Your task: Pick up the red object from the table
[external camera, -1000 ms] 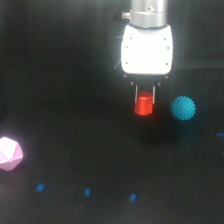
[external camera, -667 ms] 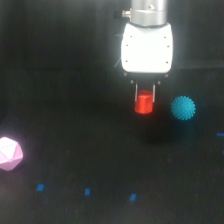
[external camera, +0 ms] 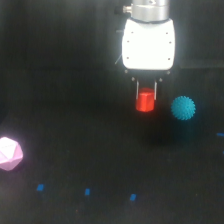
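The gripper [external camera: 146,94] is hanging from its white housing over the far part of the table [external camera: 75,75], toward the exterior view's right, with its two thin fingers [external camera: 137,90] pointing straight down and clamping the red object [external camera: 145,100] between them. The fingers are sitting on either side of the red object's upper half, so they are closed on it rather than spread apart. The red object is looking lifted: a soft dark shadow is lying on the table below and slightly nearer the front edge, apart from the object, so I am judging it to be off the surface, though the blur is making the gap hard to confirm. The teal spiky ball [external camera: 183,107] is resting just beside it toward the exterior view's right edge, not touching. The pink polyhedron [external camera: 9,153] is sitting well apart at the table's left edge. Blue tape marks [external camera: 86,191] are showing along the front. Judging progress: grasp looks done and lift looks underway or nearly finished; what remains is only holding it clear without slipping.
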Motion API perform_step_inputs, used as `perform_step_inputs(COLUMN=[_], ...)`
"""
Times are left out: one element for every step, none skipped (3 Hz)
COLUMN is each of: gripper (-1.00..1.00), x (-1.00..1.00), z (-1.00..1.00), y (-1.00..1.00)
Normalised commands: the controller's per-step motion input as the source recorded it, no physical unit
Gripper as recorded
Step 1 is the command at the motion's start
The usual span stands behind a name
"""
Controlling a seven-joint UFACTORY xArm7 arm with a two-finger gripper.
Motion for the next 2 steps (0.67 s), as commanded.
perform_step_inputs(gripper=[-1.00,-0.92], x=[-0.34,-0.44], z=[-0.17,-0.56], y=[0.33,0.28])
